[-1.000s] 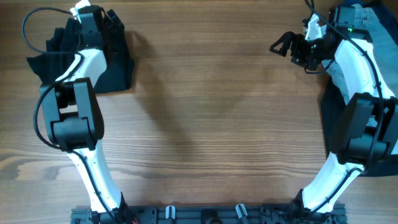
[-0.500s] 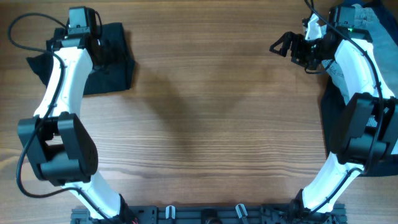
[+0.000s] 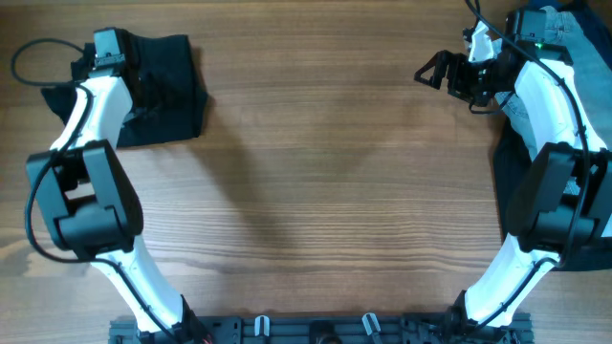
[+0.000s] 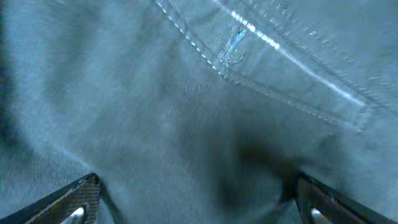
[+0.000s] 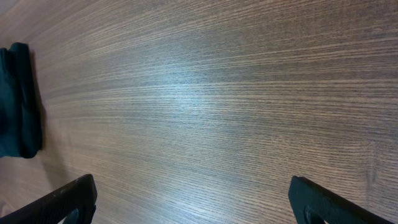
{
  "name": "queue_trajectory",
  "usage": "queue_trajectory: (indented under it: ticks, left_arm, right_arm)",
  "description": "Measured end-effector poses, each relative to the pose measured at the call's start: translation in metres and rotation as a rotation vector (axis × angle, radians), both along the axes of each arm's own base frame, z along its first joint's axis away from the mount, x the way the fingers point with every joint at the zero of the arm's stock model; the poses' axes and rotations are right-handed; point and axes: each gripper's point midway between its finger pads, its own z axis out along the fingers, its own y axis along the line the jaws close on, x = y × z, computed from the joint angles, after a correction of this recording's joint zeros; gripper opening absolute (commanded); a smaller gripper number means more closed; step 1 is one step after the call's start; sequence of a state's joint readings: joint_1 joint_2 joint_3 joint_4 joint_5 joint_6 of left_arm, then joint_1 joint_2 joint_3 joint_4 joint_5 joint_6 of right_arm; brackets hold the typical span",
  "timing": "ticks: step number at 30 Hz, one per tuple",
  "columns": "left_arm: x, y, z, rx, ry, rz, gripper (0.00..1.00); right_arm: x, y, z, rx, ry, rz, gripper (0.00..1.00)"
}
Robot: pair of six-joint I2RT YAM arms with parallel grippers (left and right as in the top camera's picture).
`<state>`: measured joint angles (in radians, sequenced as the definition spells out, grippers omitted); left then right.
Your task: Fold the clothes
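Observation:
The black shorts (image 3: 177, 96) lie as a folded bundle at the table's far left corner. My left gripper (image 3: 142, 75) is right over them, hard to make out against the dark cloth. In the left wrist view the fabric (image 4: 186, 112) with its stitched seams fills the frame, and the left gripper (image 4: 199, 208) has its fingers wide apart, holding nothing. My right gripper (image 3: 435, 72) is open and empty above bare wood at the far right. In the right wrist view its jaws (image 5: 196, 205) are spread wide, and the bundle (image 5: 15, 99) shows at the left edge.
Light-blue denim jeans (image 3: 574, 29) lie at the far right corner. A larger black garment (image 3: 512, 182) hangs along the right edge under the right arm. The wooden table (image 3: 325, 182) spans the middle.
My left arm has moved towards the near side, with its gripper lowered above the bundle. The bundle stays in place. The right arm has not moved.

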<state>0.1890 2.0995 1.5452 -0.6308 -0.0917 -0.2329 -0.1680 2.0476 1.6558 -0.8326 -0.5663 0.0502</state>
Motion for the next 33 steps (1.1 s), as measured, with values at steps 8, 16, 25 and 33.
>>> queue_trajectory:
  ticks: [8, 16, 25, 33]
  left_arm:
    - [0.009, 0.009, -0.033, 0.026, 0.016, -0.058, 1.0]
    - [0.034, 0.05, -0.031, 0.093, -0.098, -0.077, 1.0]
    - [0.039, 0.053, -0.03, 0.123, -0.113, -0.134, 1.0]
    - [0.029, 0.049, -0.001, 0.122, -0.096, -0.152, 1.0]
  right_arm:
    - [0.0, -0.002, -0.001, -0.014, 0.001, -0.002, 0.99]
    - [0.001, -0.003, -0.001, -0.018, -0.002, -0.004, 0.99]
    - [0.002, -0.003, -0.001, -0.02, -0.009, -0.004, 1.0]
    - [0.017, -0.006, 0.005, -0.032, -0.081, -0.004, 0.99]
